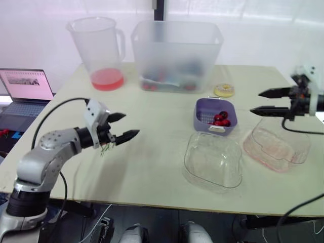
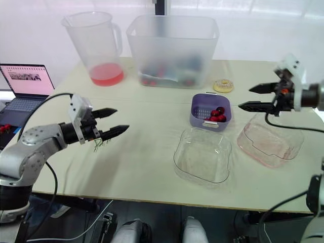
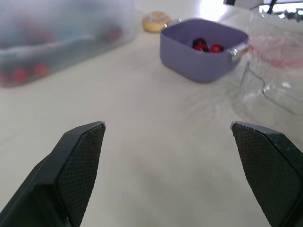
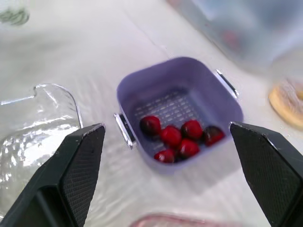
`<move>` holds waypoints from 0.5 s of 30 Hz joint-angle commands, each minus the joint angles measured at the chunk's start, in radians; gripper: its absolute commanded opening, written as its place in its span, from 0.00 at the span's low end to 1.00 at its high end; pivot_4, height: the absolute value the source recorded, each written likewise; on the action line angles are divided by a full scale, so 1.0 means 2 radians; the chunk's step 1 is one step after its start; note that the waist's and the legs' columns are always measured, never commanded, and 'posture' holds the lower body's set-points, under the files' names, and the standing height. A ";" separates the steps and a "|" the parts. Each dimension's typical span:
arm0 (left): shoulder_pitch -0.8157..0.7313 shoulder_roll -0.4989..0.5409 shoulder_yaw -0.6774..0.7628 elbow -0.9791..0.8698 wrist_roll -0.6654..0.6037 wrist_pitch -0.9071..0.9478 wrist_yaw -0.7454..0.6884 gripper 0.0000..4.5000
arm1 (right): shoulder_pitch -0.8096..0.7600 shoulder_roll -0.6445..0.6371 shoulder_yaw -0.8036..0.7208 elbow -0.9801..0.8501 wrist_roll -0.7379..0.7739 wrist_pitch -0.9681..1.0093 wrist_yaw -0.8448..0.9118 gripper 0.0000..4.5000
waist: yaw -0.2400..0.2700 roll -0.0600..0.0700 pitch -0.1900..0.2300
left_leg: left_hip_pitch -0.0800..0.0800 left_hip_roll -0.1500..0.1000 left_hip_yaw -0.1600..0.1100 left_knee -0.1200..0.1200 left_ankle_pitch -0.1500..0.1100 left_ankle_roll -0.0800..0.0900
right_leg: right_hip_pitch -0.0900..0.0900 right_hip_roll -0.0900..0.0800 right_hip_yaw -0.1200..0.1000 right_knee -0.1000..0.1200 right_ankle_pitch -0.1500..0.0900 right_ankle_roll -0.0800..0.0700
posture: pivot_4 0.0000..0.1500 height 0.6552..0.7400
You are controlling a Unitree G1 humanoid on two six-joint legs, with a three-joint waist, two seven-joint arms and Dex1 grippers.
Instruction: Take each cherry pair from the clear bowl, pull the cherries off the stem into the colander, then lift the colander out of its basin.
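Leftmost, the left pincer (image 1: 130, 125) hung released over the tabletop (image 1: 162, 152), with green stems (image 1: 105, 148) just beneath, apart from the fruit. Centrally, the purple colander (image 1: 201, 112) held red cherries (image 1: 220, 119), just behind the empty clear bowl (image 1: 212, 162). Rightward, the right pincer (image 1: 255, 102) hovered released above a pink basin (image 1: 278, 149), seemingly free to grasp.

The colander (image 4: 184, 75) is lilac, the cherries (image 4: 177, 137) red, the liquid (image 1: 107, 79) in the jug (image 1: 98, 45) pink, the table (image 1: 152, 152) cream.
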State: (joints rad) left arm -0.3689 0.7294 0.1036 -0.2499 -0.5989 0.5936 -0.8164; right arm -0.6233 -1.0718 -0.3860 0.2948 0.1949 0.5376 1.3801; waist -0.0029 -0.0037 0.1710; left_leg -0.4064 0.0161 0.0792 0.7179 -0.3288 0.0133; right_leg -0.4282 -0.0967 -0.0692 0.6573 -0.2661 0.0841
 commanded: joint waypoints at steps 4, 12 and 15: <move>-0.004 0.003 0.032 0.081 0.006 -0.033 -0.031 1.00 | 0.156 0.016 -0.208 0.002 0.025 -0.071 -0.112 0.99 | 0.007 0.001 0.000 | 0.002 0.000 0.002 0.000 0.000 0.000 | 0.001 0.000 0.001 0.001 0.000 0.000 | 1.00 0.62; 0.014 0.004 0.048 0.153 0.026 -0.073 -0.052 1.00 | 0.280 0.053 -0.280 0.017 0.048 -0.137 -0.168 0.99 | 0.005 0.001 0.000 | 0.004 0.000 0.002 -0.001 0.000 0.000 | 0.002 0.001 0.002 0.001 0.000 0.000 | 1.00 0.62; 0.011 -0.001 0.057 0.168 0.024 -0.070 -0.041 1.00 | 0.291 0.052 -0.276 0.022 0.060 -0.147 -0.179 0.99 | 0.002 0.001 0.000 | 0.005 0.000 0.003 -0.001 0.000 0.000 | 0.002 0.001 0.003 0.001 0.000 0.000 | 1.00 0.62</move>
State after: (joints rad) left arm -0.3305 0.7285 0.1840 0.0944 -0.5466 0.4657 -0.9063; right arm -0.0390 -0.9502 -0.9152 0.3548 0.2876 0.2686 1.0351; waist 0.0013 -0.0022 0.1705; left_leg -0.3937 0.0162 0.0854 0.7155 -0.3290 0.0138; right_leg -0.4211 -0.0950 -0.0628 0.6596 -0.2663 0.0842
